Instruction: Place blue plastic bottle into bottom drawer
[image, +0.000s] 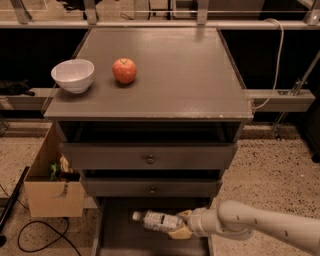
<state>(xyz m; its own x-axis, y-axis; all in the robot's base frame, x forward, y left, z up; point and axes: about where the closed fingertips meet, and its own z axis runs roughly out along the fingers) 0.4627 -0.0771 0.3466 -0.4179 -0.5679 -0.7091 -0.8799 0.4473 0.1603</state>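
The blue plastic bottle (156, 220) is clear with a white cap and a pale label. It lies sideways, cap to the left, low over the floor of the bottom drawer (120, 235), which is pulled out below the cabinet. My gripper (181, 225) comes in from the right on a white arm and is shut on the bottle's base end. I cannot tell whether the bottle touches the drawer floor.
On the cabinet top (180, 75) stand a white bowl (73, 75) and a red apple (124, 70). Two upper drawers with round knobs (149, 159) are shut. A cardboard box (52, 185) with clutter stands on the floor at the left, cables beside it.
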